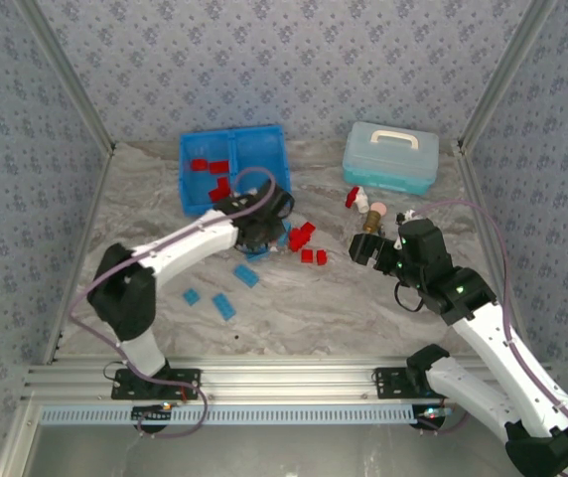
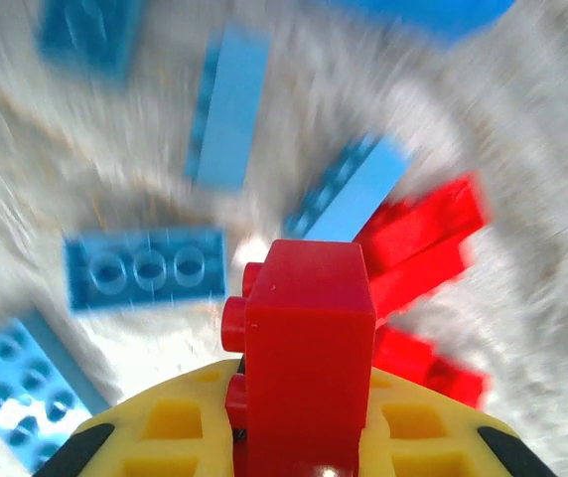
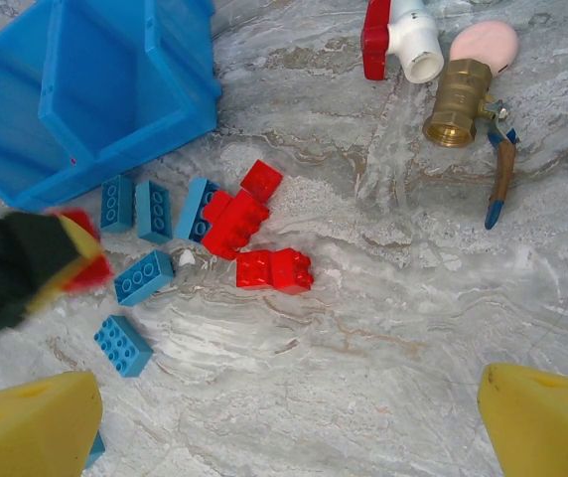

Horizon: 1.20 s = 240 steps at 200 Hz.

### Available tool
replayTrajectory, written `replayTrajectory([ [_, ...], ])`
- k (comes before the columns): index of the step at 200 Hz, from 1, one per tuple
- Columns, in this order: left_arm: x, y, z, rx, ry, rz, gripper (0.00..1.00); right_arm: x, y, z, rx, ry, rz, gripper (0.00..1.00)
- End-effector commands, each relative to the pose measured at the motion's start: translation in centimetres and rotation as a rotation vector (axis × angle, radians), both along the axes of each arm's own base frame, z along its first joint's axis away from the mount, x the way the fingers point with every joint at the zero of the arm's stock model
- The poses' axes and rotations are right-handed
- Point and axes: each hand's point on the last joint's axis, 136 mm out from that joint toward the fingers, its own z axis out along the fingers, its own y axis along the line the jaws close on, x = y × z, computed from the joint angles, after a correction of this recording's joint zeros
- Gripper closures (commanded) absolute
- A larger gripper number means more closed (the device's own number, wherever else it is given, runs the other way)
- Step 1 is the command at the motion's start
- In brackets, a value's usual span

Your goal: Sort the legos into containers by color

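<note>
Left wrist view, left tool (image 2: 304,447) gripping red lego (image 2: 309,328), right tool (image 3: 289,427) spread wide.

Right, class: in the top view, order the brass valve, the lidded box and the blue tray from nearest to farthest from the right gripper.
1. Brass valve, just beyond the right gripper.
2. Lidded box, back right.
3. Blue tray, back left, farthest.

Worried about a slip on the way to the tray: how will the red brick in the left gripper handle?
The red brick looks like hard moulded plastic, so it likely won't flex between the yellow pads of the left gripper. Its glossy faces may be slippery. Being small, it is probably light.
</note>
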Motion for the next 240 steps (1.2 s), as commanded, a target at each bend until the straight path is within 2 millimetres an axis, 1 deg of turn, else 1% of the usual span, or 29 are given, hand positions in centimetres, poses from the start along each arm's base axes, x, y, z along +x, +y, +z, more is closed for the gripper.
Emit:
replayTrajectory([
  [1, 3.7, 6.2, 5.8, 0.216, -0.185, -0.026, 0.81, -0.2, -0.2, 0.1, 0.011, 0.003, -0.011, 0.0],
  [6, 4.6, 7.0, 6.6, 0.25, -0.219, -0.031, 0.81, -0.2, -0.2, 0.1, 0.01, 0.003, -0.012, 0.0],
  [16, 5.9, 9.1, 7.3, 0.328, -0.242, -0.021, 0.82, -0.2, -0.2, 0.1, 0.011, 0.002, -0.012, 0.0],
  [23, 7.4, 9.9, 8.0, 0.338, -0.271, -0.025, 0.82, -0.1, -0.2, 0.1, 0.012, 0.001, -0.013, 0.0],
  [44, 10.9, 12.7, 7.7, 0.379, -0.274, -0.012, 0.83, 0.0, -0.2, 0.3, 0.017, -0.006, -0.011, 0.0],
  [67, 14.6, 14.8, 6.3, 0.429, -0.23, 0.005, 0.84, -0.1, -0.1, 0.4, 0.015, -0.006, -0.005, 0.0],
  [87, 17.6, 16.0, 4.0, 0.454, -0.174, 0.013, 0.84, -0.1, -0.3, 0.6, 0.009, -0.006, -0.002, 0.0],
  [90, 17.7, 16.2, 3.2, 0.459, -0.144, 0.007, 0.84, -0.2, -0.3, 0.7, 0.008, -0.006, -0.003, 0.0],
  [100, 18.7, 16.7, 1.9, 0.453, -0.109, 0.009, 0.83, -0.3, -0.4, 0.8, 0.006, -0.006, -0.001, 0.0],
  [102, 18.8, 16.9, 1.3, 0.457, -0.094, 0.01, 0.83, -0.3, -0.4, 0.8, 0.005, -0.007, -0.002, 0.0],
  [104, 19.2, 16.9, 1.7, 0.451, -0.103, 0.014, 0.82, -0.3, -0.4, 0.9, 0.006, -0.008, -0.001, 0.0],
  [118, 20.1, 17.5, 0.5, 0.436, -0.067, 0.037, 0.8, -0.4, -0.5, 1.1, 0.005, -0.009, -0.004, 0.0],
  [126, 20.4, 17.7, 0.2, 0.42, -0.055, 0.043, 0.77, -0.4, -0.6, 1.2, 0.006, -0.01, -0.004, 0.0],
  [139, 20.6, 17.7, 0.4, 0.4, -0.061, 0.052, 0.66, -0.5, -0.7, 1.3, 0.003, -0.01, -0.006, 0.0],
  [152, 20.4, 17.5, 1.4, 0.378, -0.077, 0.054, 0.61, -0.6, -0.8, 1.4, 0.0, -0.009, -0.009, 0.0],
  [164, 20.1, 17.2, 2.9, 0.349, -0.101, 0.056, 0.58, -0.4, -0.8, 1.6, 0.001, -0.015, -0.011, 0.0],
  [186, 18.8, 16.6, 6.6, 0.282, -0.163, 0.056, 0.51, -0.1, -0.8, 2.1, 0.008, -0.029, -0.013, 0.0],
  [190, 18.5, 16.4, 7.1, 0.272, -0.17, 0.056, 0.5, 0.0, -0.8, 2.2, 0.009, -0.032, -0.016, 0.0],
  [209, 16.3, 15.5, 10.7, 0.21, -0.226, 0.04, 0.51, 0.4, -0.6, 2.3, 0.008, -0.035, -0.013, 0.0],
  [213, 15.8, 15.1, 11.6, 0.191, -0.248, 0.031, 0.51, 0.5, -0.6, 2.3, 0.006, -0.035, -0.011, 0.0],
  [215, 15.5, 14.8, 12.5, 0.179, -0.268, 0.026, 0.51, 0.6, -0.6, 2.2, 0.004, -0.032, -0.012, 0.0],
  [217, 15.0, 14.6, 12.1, 0.174, -0.26, 0.016, 0.51, 0.6, -0.6, 2.2, 0.004, -0.033, -0.013, 0.0],
  [227, 13.0, 13.1, 13.7, 0.128, -0.303, -0.019, 0.51, 0.8, -0.6, 2.1, 0.003, -0.032, -0.016, 0.0],
  [240, 10.1, 10.6, 14.8, 0.086, -0.342, -0.078, 0.51, 1.1, -0.6, 2.0, 0.004, -0.035, -0.021, 0.0],
])
